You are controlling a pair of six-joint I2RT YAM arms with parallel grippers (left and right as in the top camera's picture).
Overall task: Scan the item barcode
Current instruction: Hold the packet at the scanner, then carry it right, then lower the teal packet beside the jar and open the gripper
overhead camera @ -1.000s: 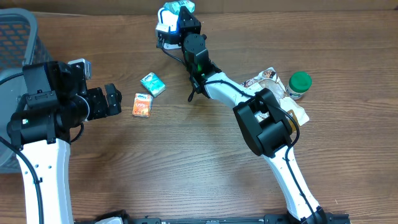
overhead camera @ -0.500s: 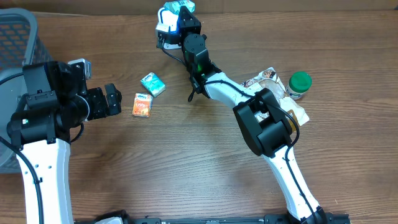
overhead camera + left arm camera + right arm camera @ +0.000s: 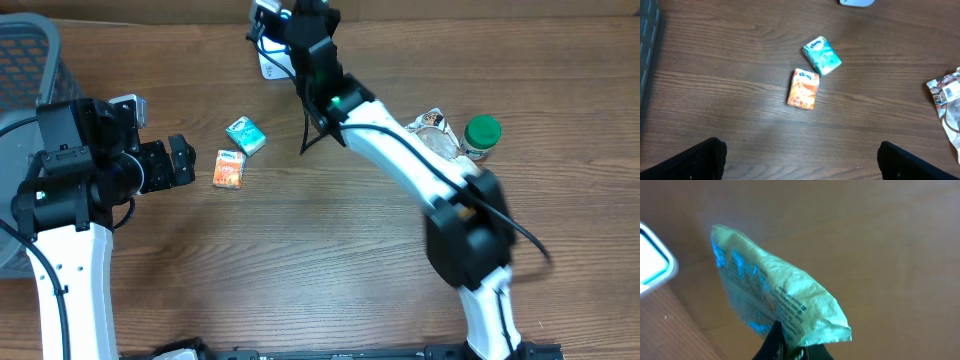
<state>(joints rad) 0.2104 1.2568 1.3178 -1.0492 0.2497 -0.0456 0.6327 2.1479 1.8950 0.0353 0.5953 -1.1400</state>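
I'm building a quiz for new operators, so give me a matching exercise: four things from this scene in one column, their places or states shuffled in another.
1 orange pack
2 jar
3 green pouch
4 basket

A at the far left of the overhead view
B pinched in the right gripper
C beside the teal pack
D next to the crinkled wrapper

Pairs: 1-C, 2-D, 3-B, 4-A

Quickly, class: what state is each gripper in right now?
Left gripper: open, holding nothing.
Right gripper: shut on the green packet.
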